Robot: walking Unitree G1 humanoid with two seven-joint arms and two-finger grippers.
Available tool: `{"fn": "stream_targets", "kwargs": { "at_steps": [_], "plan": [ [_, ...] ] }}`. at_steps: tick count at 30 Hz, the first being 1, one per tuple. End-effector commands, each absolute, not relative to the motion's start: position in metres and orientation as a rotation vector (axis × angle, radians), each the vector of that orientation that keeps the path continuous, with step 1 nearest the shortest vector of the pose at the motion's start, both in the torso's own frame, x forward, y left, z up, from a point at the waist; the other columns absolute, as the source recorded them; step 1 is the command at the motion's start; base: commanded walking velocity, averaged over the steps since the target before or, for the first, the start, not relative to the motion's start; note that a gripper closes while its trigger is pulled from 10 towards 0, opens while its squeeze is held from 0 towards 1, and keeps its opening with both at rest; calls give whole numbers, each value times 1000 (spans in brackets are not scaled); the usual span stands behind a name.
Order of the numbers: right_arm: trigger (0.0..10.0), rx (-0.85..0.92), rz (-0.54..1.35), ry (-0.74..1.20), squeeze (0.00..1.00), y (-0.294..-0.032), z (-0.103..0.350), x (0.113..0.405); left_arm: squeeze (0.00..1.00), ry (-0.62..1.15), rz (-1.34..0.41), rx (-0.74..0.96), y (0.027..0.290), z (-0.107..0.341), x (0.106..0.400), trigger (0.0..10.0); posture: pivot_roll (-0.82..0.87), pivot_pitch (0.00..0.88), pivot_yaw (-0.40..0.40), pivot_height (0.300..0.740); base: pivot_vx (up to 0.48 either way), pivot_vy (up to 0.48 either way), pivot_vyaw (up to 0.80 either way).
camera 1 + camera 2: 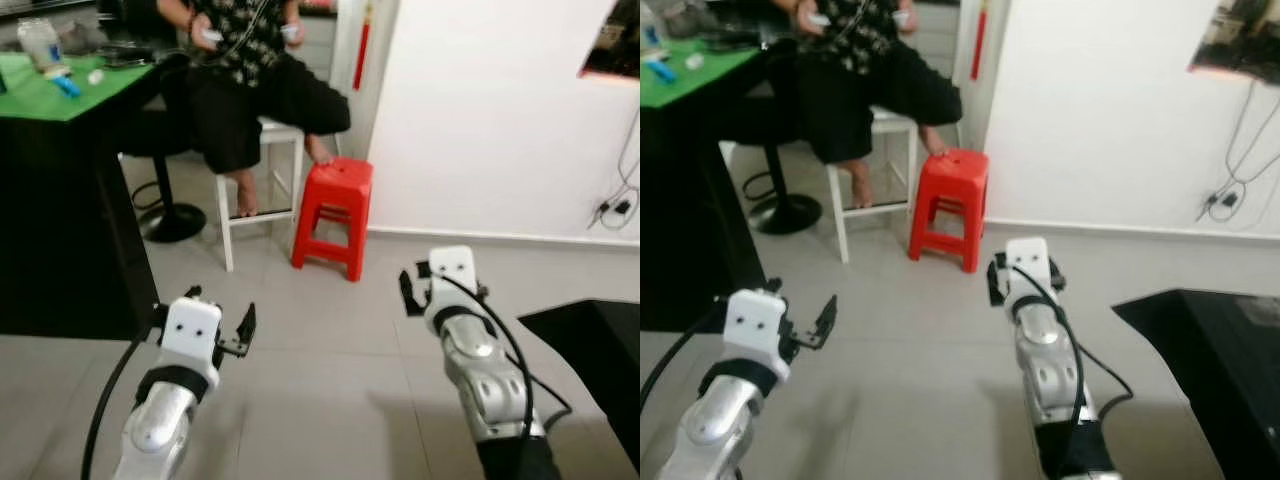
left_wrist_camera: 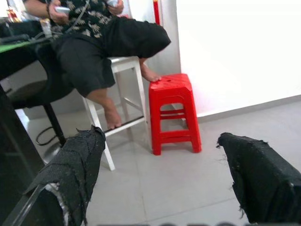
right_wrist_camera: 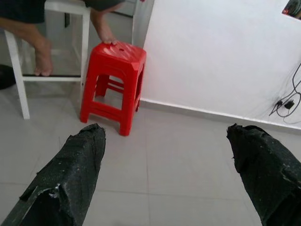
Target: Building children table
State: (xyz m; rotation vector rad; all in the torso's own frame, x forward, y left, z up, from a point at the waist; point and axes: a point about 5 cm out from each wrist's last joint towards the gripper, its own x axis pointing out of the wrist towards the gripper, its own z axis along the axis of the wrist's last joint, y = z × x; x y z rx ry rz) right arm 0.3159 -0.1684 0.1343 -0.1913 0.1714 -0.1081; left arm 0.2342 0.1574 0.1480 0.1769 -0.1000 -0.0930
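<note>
Both arms are raised over a grey tiled floor (image 1: pixel 330 370), with nothing held. My left gripper (image 1: pixel 220 310) is open, its black fingers (image 2: pixel 80 165) spread wide. My right gripper (image 1: pixel 443 290) is open too, its fingers (image 3: pixel 75 169) far apart over bare tiles. A red plastic stool (image 1: pixel 335 215) stands ahead, beyond both grippers and against the white wall. No table parts can be made out.
A person (image 1: pixel 250 70) sits on a white stool (image 1: pixel 270 180) behind the red one, one foot resting on it. A black table with a green top (image 1: pixel 60 95) stands at the left. A black surface (image 1: pixel 590 350) juts in at lower right. Cables (image 1: pixel 615 205) hang on the wall.
</note>
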Motion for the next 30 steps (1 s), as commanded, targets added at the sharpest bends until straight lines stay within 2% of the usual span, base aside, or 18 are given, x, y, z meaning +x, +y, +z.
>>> {"fn": "stream_targets", "kwargs": {
  "at_steps": [1, 8, 30],
  "plan": [
    [10000, -186, -96, 168, 0, -164, 135, 317, 0, -98, -91, 167, 160, 148, 233, 10000, 73, 0, -118, 740, 0, 0, 0],
    [10000, -187, -95, 168, 0, -163, 135, 316, 0, -110, -95, 152, 160, 150, 232, 10000, 74, 0, -119, 740, 71, 0, 0],
    [10000, -185, -96, 168, 0, -162, 135, 317, 0, -112, -109, 127, 160, 150, 232, 10000, 74, 0, -118, 740, 329, 0, 0]
  ]
}}
